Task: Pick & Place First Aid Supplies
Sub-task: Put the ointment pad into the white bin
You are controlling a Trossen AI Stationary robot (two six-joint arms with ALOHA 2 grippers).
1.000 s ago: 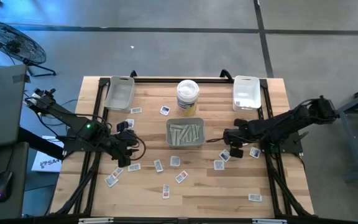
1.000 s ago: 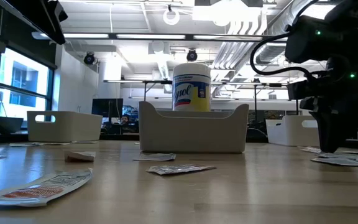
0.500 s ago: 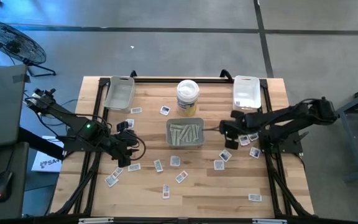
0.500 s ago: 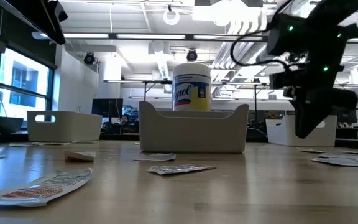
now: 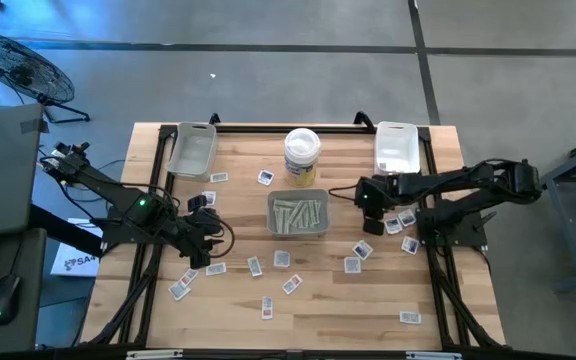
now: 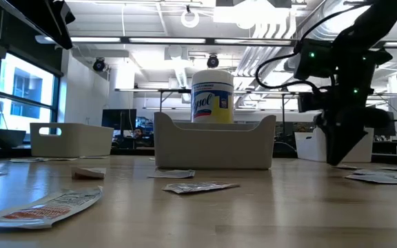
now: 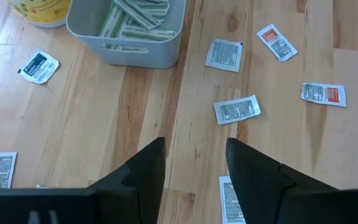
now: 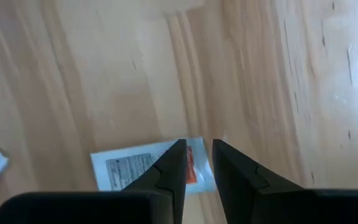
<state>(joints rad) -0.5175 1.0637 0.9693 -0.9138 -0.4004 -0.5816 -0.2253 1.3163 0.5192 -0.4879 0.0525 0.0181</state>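
Your desk (image 5: 238, 300) is a pale wood-plank top in a black frame, standing on a grey floor crossed by dark lines. A grey tray (image 5: 298, 215) sits at its centre and holds long narrow strips (image 7: 135, 18). Behind the grey tray stands a white tub (image 6: 212, 96) with a yellow label, and two white trays (image 5: 191, 150) occupy the far corners. Small flat packets (image 5: 281, 259) lie scattered over the wood, most of them on the near half of the desk.

Your right tool (image 5: 360, 198) hangs above the wood just right of the grey tray. Its fingers stand narrowly apart with nothing between them, and one printed packet (image 8: 129, 165) lies on the desk below. Your left tool (image 7: 194, 168) waits over the left side, fingers wide and empty.

In the low view, the room behind shows ceiling lights, exposed pipes and windows (image 6: 19, 89) at left.
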